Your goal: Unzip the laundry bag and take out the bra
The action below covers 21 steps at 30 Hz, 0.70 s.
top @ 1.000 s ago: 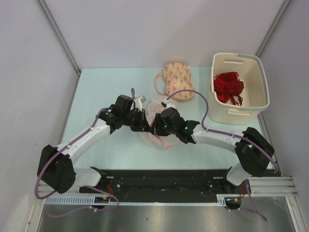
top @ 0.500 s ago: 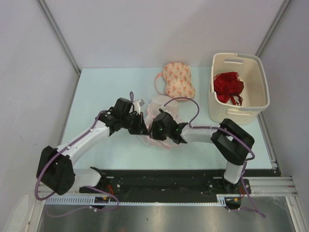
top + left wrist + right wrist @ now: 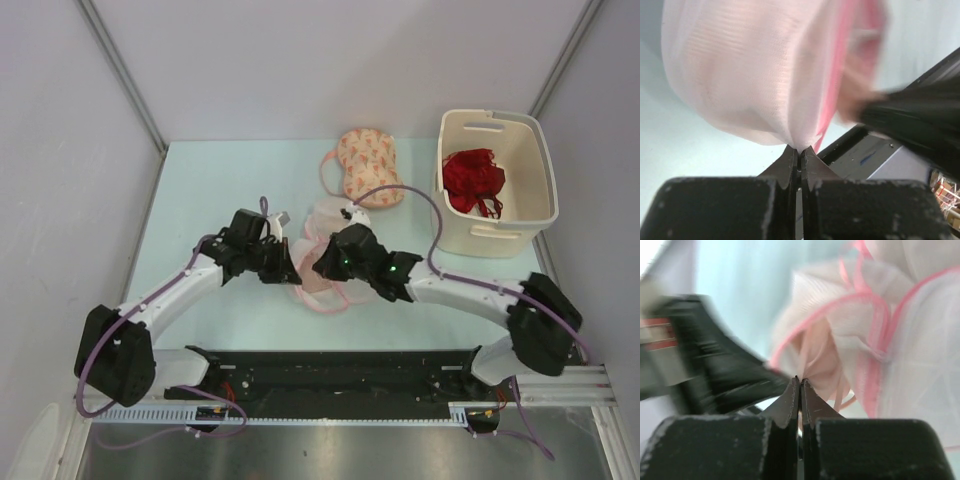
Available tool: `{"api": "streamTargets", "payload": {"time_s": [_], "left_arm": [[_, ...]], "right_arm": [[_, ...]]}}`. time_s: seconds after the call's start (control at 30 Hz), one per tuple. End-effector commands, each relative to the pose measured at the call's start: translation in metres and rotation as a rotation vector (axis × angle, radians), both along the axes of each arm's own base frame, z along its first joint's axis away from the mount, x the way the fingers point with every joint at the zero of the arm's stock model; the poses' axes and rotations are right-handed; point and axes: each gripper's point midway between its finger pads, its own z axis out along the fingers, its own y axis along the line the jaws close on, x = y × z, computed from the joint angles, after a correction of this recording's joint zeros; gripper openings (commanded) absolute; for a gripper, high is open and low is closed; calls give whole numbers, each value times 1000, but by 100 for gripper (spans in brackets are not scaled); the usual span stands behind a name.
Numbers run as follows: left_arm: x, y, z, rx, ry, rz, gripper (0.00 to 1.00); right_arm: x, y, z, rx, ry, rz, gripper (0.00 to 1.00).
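The laundry bag (image 3: 322,272) lies mid-table, and its pink-trimmed rim gapes, so the zip looks undone. The bra (image 3: 816,360) sits inside the opening, showing pale peach folds. The left gripper (image 3: 799,148) pinches the mesh between closed fingers, likely anchoring the pouch against a pull. The right gripper (image 3: 800,381) is closed at the opening, seemingly on a thin fold of the bra, though blur leaves that unsure. Beyond lie a printed bra (image 3: 368,168) and a bin (image 3: 490,238).

L gripper (image 3: 290,272) & R gripper (image 3: 319,263) at laundry bag (image 3: 320,292), prob. in contact
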Motion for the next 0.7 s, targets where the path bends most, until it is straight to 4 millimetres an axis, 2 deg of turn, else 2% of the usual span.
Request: {"api": "streamTargets", "payload": {"time_s": [0.0, 0.03, 0.1, 0.33, 0.57, 0.67], "left_arm": [[-3, 10, -8, 4, -12, -18, 1], [-2, 9, -9, 6, -8, -18, 1], [0, 8, -8, 2, -11, -16, 0], [3, 12, -18, 40, 16, 2, 1], [3, 13, -27, 61, 44, 7, 0], [4, 13, -27, 60, 45, 11, 1]], "right_arm": [[-4, -25, 39, 0, -103, -30, 0], [-6, -27, 53, 27, -119, -27, 0], [-9, -31, 62, 42, -130, -25, 0], [-20, -39, 123, 188, -220, 4, 0], [-22, -67, 189, 337, -294, 1, 0], [-19, -77, 204, 358, -322, -16, 0]]}}
